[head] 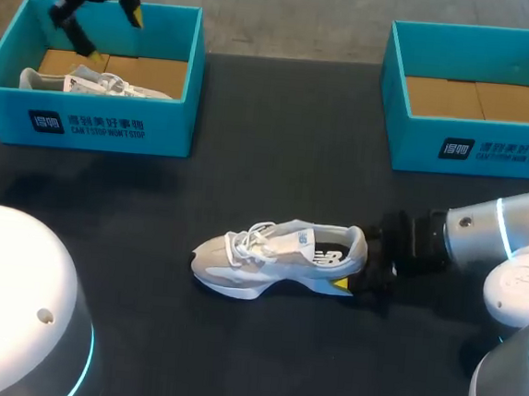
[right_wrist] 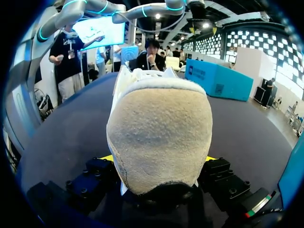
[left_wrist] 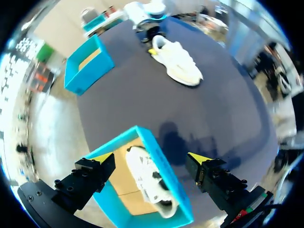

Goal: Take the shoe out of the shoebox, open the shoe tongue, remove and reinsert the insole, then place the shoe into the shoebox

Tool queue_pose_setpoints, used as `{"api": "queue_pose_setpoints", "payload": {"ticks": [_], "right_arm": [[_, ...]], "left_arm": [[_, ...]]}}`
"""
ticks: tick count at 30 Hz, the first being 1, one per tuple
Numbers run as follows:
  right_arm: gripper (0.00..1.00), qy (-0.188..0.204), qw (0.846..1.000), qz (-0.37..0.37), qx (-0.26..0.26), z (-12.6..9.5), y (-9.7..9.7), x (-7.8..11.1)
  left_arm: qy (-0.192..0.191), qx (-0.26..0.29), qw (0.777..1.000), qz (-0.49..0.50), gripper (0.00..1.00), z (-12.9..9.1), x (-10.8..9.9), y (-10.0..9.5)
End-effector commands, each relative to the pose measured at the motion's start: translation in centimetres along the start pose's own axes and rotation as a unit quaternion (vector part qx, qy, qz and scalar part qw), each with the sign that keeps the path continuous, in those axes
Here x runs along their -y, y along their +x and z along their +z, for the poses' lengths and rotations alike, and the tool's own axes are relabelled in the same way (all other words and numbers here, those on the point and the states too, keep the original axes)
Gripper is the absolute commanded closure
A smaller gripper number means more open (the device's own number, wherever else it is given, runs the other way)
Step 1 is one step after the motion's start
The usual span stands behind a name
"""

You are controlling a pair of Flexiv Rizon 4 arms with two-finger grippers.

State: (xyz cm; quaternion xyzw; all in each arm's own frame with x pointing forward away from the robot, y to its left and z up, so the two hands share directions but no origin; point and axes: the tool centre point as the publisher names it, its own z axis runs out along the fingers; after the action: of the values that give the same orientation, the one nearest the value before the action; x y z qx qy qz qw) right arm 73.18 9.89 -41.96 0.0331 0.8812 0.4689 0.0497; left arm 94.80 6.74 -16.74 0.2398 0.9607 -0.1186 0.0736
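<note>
Fingers (right_wrist: pixel 217 172) of the right gripper (head: pixel 352 282) clamp the heel (right_wrist: pixel 159 137) of the sneaker (head: pixel 278 255), upright at mid-frame on the dark counter (head: pixel 276 171). Left gripper (head: pixel 112 35) hangs spread over the upper-left shoebox (head: pixel 104 127), which holds a second sneaker (head: pixel 99 82). Removal looks done; opening the tongue (head: pixel 282 237) likely needs that gripper brought over.

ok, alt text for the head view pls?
A white shoe stands on its sole in the middle of the dark table, the right gripper shut on its heel. The left gripper hangs open over the left shoebox, which holds a second shoe; the right shoebox holds no shoe.
</note>
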Motion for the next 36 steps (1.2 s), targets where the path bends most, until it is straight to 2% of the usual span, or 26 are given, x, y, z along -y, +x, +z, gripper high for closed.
{"api": "queue_pose_setpoints", "payload": {"ticks": [1, 3, 8, 18, 23, 36], "right_arm": [[1.00, 0.003, 1.000, 0.000, 0.001, 0.4, 0.1, -0.1], [1.00, 0.003, 1.000, 0.000, 0.001, 0.4, 0.1, -0.1], [1.00, 0.003, 1.000, 0.000, 0.001, 0.4, 0.1, -0.1], [1.00, 0.003, 1.000, 0.000, 0.001, 0.4, 0.1, -0.1], [1.00, 0.003, 1.000, 0.000, 0.001, 0.4, 0.1, -0.1], [1.00, 0.003, 1.000, 0.000, 0.001, 0.4, 0.1, -0.1]], "left_arm": [[-0.051, 0.018, 0.994, -0.093, 0.00, 1.2, 3.5, 0.5], [-0.067, 0.026, 0.989, -0.130, 0.00, 1.6, 4.9, 0.7], [-0.077, 0.060, 0.973, -0.209, 0.00, 2.5, 7.4, 1.6], [-0.068, 0.137, 0.929, -0.337, 0.00, 4.5, 11.7, 3.1], [-0.051, 0.127, 0.933, -0.333, 0.00, 5.8, 13.5, 3.1], [-0.051, 0.127, 0.933, -0.333, 0.00, 5.8, 13.5, 3.1]]}}
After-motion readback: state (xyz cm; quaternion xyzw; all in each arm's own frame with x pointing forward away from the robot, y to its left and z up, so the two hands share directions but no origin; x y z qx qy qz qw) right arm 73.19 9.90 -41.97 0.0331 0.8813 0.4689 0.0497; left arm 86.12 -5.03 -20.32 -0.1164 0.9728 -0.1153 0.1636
